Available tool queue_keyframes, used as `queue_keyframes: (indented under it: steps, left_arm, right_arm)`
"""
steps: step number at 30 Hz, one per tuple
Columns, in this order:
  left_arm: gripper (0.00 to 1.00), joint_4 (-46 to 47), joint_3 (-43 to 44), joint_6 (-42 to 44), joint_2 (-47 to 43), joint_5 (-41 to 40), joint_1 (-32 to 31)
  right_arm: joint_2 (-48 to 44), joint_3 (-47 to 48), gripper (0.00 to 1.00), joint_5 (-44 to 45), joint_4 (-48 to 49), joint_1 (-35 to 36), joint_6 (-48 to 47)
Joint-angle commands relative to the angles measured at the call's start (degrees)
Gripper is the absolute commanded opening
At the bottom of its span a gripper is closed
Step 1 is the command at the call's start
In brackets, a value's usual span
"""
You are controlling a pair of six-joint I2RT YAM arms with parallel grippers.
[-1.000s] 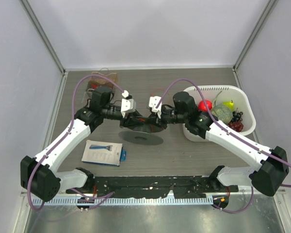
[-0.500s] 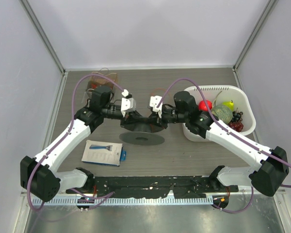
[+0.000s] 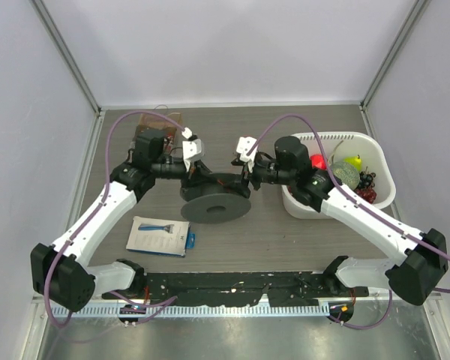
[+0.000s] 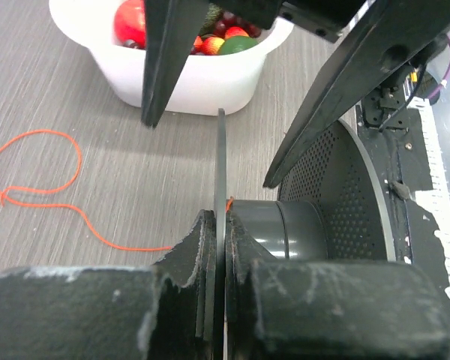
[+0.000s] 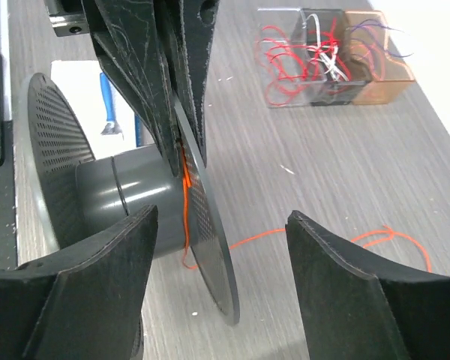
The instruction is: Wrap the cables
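Step in hand: winding onto spool [image 5: 124,199].

- L gripper [image 4: 219,225]: shut tight on the thin rim of one flange [image 5: 210,262], carrying the spool.
- R gripper [image 5: 221,240]: spread wide, nothing held, fingers either side of that same flange.
- Cable [image 5: 185,196]: a few orange turns on the grey hub, hard against the flange. The rest drops to the table [image 3: 285,240] and ends in a loose loop [image 4: 45,132], well apart from the spool. More cables sit in the clear box [image 5: 315,67].
- Top view is poor here; the spool's other flange hangs in the air, clear of the table.

To do it well (my read):
- R should pinch the strand near the hub, not out at the loop, so slack stays short.
- Keep light tension and lay turns side by side across the hub. They're bunched at one end now and may slip off in a clump.
- L grip is on the rim only, so pull gently or the spool may twist in the jaws.
- Keep the tail clear of the basket [image 4: 202,90].
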Motion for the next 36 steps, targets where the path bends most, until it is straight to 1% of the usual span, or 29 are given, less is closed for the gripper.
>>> queue_keyframes:
  steps: [1,5,9,10,12,13,14,17,20,22,24,26,30,36]
  left_arm:
    - [0.0,3.4,4.4,-6.8,-2.6,-0.1,2.7]
    - [0.0,4.9,7.6,-15.1,-2.1,-2.1,6.0]
    - [0.0,2.3,14.6,-20.3,-1.2,-5.4,8.7]
    - [0.0,1.1,16.5,-20.9,-0.9,-6.4,9.1]
    - [0.0,-1.4,21.1,-20.9,0.0,-7.3,9.7]
    - [0.0,-2.0,23.4,-22.7,0.2,-7.8,10.0]
    - [0.0,-1.8,25.1,-23.6,0.2,-8.5,10.4]
    - [0.0,-0.8,31.3,-27.1,1.0,-11.3,10.8]
    - [0.0,1.6,36.6,-32.9,2.2,-13.2,11.2]
    - [0.0,3.3,39.6,-37.5,3.0,-14.0,11.2]
    - [0.0,5.1,42.1,-42.0,3.8,-14.2,11.1]
    - [0.0,6.9,44.1,-46.9,4.7,-14.9,11.2]
    - [0.0,5.9,49.7,-52.7,6.8,-15.1,11.2]
    - [0.0,9.1,50.7,-57.3,6.0,-16.2,11.1]
  right_arm:
    - [-3.3,4.2,0.75,1.7,3.2,-0.5,1.9]
    - [-4.4,6.6,0.79,5.2,4.3,-0.9,3.2]
    - [-5.2,7.1,0.8,9.5,6.0,-4.1,4.9]
    - [-5.4,7.1,0.81,10.0,6.4,-4.9,6.7]
    - [-5.3,7.1,0.82,10.3,7.2,-7.7,9.7]
    - [-5.1,7.3,0.83,10.3,9.0,-9.7,11.0]
    - [-4.8,7.6,0.85,10.3,9.0,-10.7,12.9]
    - [-4.5,7.9,0.85,8.9,8.9,-13.5,15.4]
    - [-6.0,3.5,0.86,7.6,11.3,-13.7,15.4]
    - [-7.6,-0.9,0.85,4.3,17.1,-13.6,14.7]
    - [-8.6,-4.7,0.84,0.9,20.8,-13.6,12.3]
    - [-8.7,-7.1,0.84,0.3,23.8,-13.5,12.2]
    - [-6.3,-8.8,0.83,-1.0,28.0,-13.5,12.3]
    - [0.4,-10.2,0.82,-1.6,34.1,-11.2,12.3]
